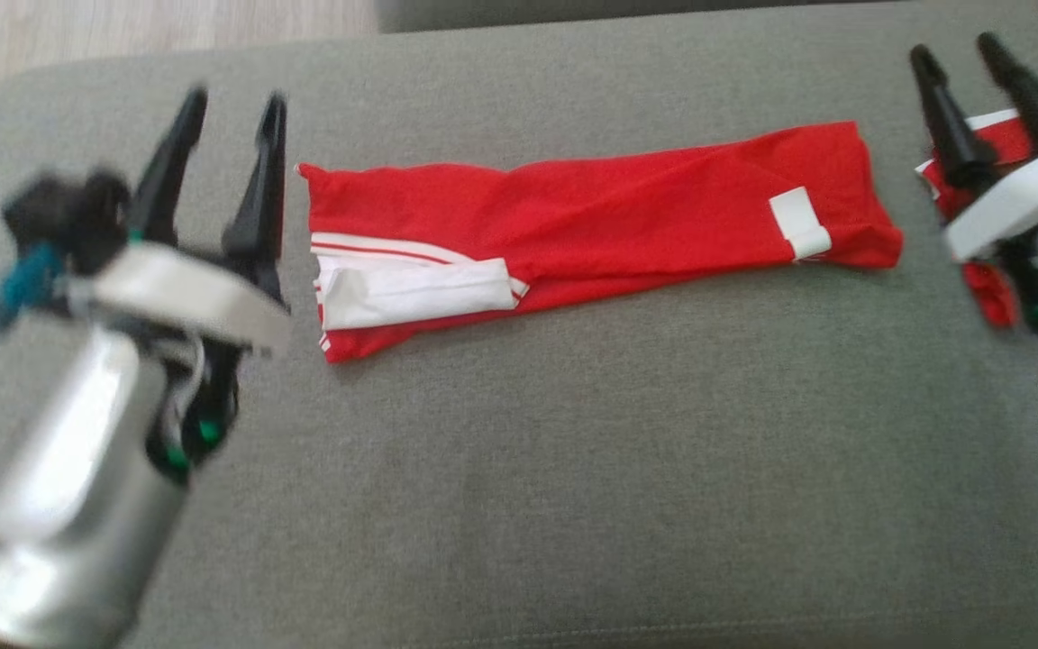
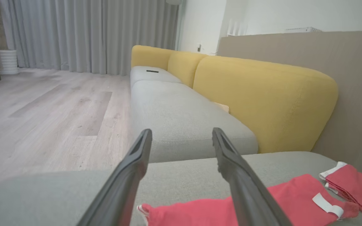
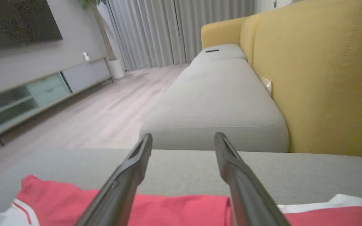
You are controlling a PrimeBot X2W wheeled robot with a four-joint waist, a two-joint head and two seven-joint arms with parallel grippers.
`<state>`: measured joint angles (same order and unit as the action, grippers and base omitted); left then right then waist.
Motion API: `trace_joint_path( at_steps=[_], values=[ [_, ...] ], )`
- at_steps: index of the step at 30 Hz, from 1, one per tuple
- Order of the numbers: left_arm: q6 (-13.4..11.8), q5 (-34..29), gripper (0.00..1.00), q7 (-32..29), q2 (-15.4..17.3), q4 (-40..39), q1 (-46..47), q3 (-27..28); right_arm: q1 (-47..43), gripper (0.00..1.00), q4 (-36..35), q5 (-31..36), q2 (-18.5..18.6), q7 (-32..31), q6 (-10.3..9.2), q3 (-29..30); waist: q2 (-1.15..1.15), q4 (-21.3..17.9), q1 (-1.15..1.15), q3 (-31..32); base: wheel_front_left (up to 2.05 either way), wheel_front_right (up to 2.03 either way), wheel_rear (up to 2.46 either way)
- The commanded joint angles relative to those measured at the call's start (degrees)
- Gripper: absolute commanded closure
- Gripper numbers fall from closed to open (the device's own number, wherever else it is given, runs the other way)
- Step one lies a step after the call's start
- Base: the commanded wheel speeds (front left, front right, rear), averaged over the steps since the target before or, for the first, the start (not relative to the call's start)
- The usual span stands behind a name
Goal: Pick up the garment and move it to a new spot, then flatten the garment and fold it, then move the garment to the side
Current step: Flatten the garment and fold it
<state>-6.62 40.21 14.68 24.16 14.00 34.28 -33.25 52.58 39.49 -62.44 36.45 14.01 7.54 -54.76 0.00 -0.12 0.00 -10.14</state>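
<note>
The garment (image 1: 591,216) is red with white panels and a white tag, and it lies folded into a long strip across the middle of the grey cushion (image 1: 519,469). My left gripper (image 1: 235,99) hovers just off the strip's left end, open and empty. In the left wrist view, the left gripper (image 2: 181,131) has the garment (image 2: 294,194) low and to its right. My right gripper (image 1: 953,50) is open and empty beyond the strip's right end, above a second red and white cloth (image 1: 987,297). Red fabric (image 3: 181,210) lies beneath the right gripper (image 3: 183,135) in the right wrist view.
The second red cloth (image 2: 353,185) lies near the cushion's right edge. Beyond the cushion runs a grey sofa seat (image 2: 181,110) with a yellow backrest (image 2: 262,100). Wooden floor (image 2: 42,119) lies past the far left edge, with a low cabinet (image 3: 42,91) by the wall.
</note>
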Motion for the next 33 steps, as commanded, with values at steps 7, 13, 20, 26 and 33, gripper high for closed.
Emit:
trace_joint_path(
  at_steps=[7,13,20,26,33],
  values=[
    [3.8,-9.2,0.00,0.3,-8.5,-5.0,-11.7,16.7,-13.1,0.00,-6.0,11.0,-11.7,1.0,-0.05,23.3,0.00,-1.0,0.00,1.8,0.00,0.00,0.00],
    [8.1,-15.6,0.00,0.3,-14.9,-3.7,-19.0,23.8,-25.3,0.00,-12.3,25.8,-23.3,1.0,-0.05,39.4,0.00,-1.8,0.00,2.2,0.00,0.00,0.00],
    [12.3,-21.7,0.00,0.3,-19.2,-3.5,-21.2,28.2,-28.6,0.00,-12.9,34.7,-28.1,1.0,-0.05,45.0,0.00,-1.1,0.00,0.7,0.00,0.00,0.00],
    [13.6,-23.7,0.00,0.3,-20.5,-2.0,-20.0,27.7,-24.9,0.00,-6.9,38.8,-27.7,0.6,-0.05,49.6,0.00,1.0,0.00,-1.6,0.00,0.00,0.00],
    [14.0,-24.4,0.00,0.3,-21.1,-1.1,-19.0,26.2,-17.4,0.00,5.7,44.6,-26.7,-1.7,-0.05,58.9,0.00,4.0,0.00,-4.4,0.00,0.00,0.00]
  ],
)
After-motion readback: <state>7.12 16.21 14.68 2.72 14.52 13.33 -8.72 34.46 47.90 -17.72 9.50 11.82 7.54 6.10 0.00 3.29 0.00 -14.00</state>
